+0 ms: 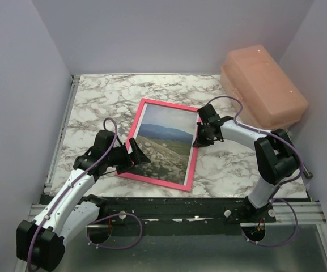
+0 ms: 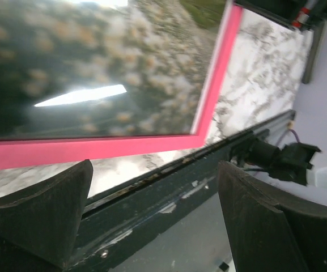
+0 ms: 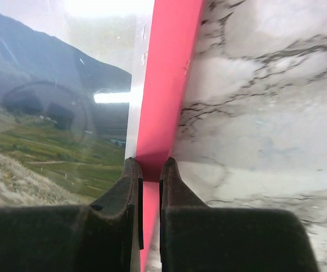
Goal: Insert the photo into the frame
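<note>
The photo already sits inside the pink frame, which lies face up and flat in the middle of the marble desk, its glazing throwing back glare. The task looks nearly finished, and the remaining work is probably to settle the frame and let go cleanly.

The right gripper is at the frame's right border. Its jaws are drawn almost together with only a slit between them, holding nothing, and their tips are down at the pink strip. Any press here should be light and straight down, since a sideways push would skate the frame across the smooth marble.

The left gripper has its jaws spread wide and empty, raised well above the frame's near left part. It is best kept clear there, then lifted away without catching the border.
</note>
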You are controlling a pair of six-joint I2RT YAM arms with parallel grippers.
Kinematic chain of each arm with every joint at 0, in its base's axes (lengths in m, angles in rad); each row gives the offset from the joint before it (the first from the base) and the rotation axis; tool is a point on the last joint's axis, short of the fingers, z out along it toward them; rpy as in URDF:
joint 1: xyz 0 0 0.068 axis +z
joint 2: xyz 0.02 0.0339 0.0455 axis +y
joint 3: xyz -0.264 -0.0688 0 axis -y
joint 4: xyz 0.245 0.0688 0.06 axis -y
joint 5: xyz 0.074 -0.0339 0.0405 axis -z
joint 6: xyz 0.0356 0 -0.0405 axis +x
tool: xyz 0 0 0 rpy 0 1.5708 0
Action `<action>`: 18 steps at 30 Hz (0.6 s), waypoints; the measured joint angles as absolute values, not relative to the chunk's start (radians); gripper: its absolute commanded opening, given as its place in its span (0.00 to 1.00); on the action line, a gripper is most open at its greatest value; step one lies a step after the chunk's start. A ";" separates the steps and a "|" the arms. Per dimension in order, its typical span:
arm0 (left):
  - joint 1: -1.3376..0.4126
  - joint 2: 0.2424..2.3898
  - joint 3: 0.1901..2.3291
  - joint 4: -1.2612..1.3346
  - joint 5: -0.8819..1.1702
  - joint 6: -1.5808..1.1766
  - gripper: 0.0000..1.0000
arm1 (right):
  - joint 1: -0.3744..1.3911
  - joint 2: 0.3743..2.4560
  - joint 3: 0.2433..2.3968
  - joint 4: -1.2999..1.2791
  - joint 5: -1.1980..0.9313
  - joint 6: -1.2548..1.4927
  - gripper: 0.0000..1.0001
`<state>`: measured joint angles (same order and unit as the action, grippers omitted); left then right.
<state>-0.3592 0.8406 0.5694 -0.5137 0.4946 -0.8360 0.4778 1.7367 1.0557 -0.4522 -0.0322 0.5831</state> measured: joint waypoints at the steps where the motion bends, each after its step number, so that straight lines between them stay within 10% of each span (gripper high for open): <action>1: -0.353 0.841 0.579 -0.540 0.470 -0.827 0.91 | 0.478 1.737 1.062 -0.459 -0.011 0.569 0.01; 3: -0.346 0.841 0.604 -0.596 0.403 -0.807 0.92 | 0.478 1.737 1.073 -0.476 0.037 0.542 0.04; 11: -0.342 0.891 0.687 -0.735 0.146 -0.762 0.93 | 0.476 1.737 1.091 -0.553 0.228 0.455 0.81; 18: -0.342 1.082 0.696 -0.750 0.061 -0.735 0.92 | 0.444 1.673 1.078 -0.628 0.187 0.464 0.93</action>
<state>-0.3420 1.0817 0.6956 -0.7502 0.0612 -0.7349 0.4442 1.6733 1.0782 -0.6285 0.1875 0.4637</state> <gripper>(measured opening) 0.923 0.913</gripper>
